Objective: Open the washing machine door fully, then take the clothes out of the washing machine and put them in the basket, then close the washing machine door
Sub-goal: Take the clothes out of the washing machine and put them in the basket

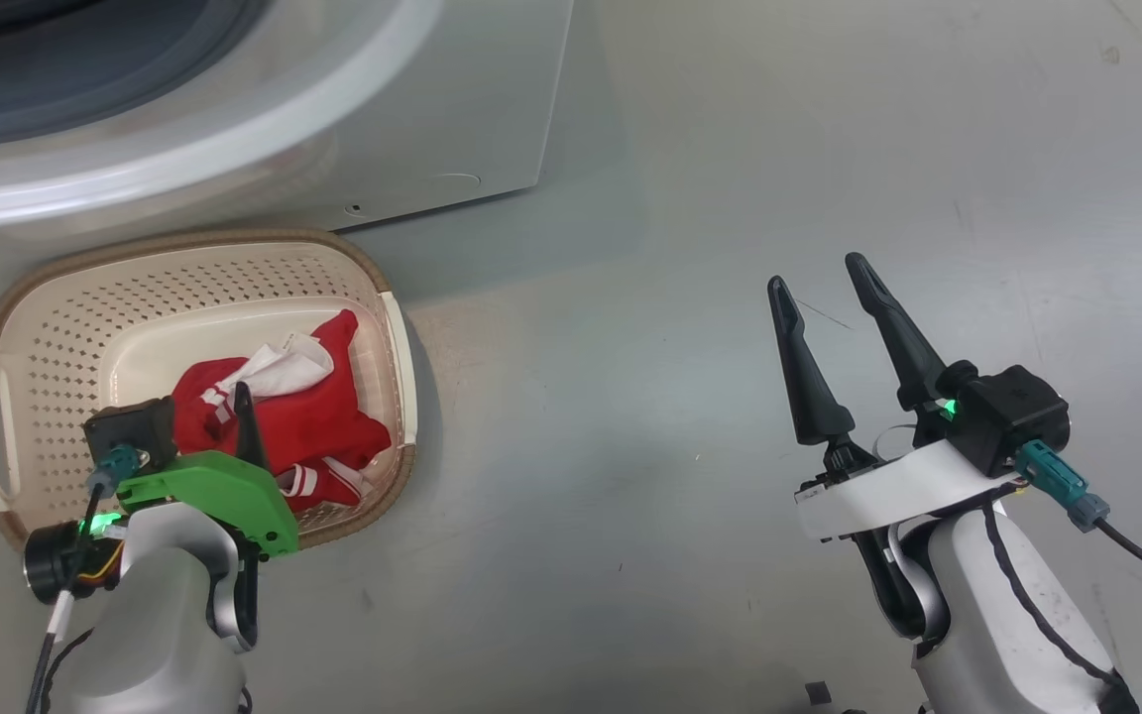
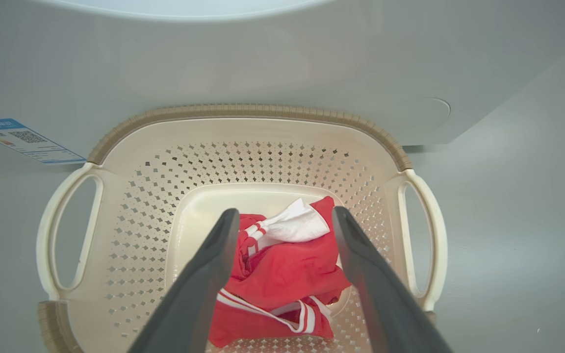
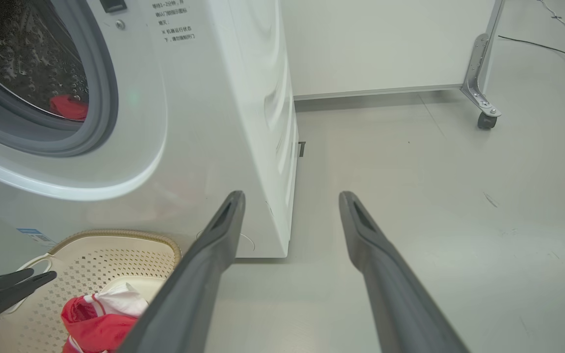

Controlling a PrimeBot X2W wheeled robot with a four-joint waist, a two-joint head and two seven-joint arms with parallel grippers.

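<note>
Head view: the red striped fabric garment [image 1: 303, 421] lies in the cream perforated plastic basket [image 1: 184, 239]; right gripper [image 1: 816, 272] apart, empty. Left wrist view: left gripper [image 2: 285, 215] apart over it. Right wrist view: another red piece [image 3: 69, 106] inside the white washing machine [image 3: 204, 122], probably next to fetch

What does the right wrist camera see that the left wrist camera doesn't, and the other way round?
The right wrist view adds the washing machine's open steel drum with its grey rubber ring, something red lying inside the drum, and a caster wheel across the floor. The left wrist view adds the whole basket from above, both loop handles included. Both share the cream basket, the red striped garment in it, and the machine's white front.
</note>
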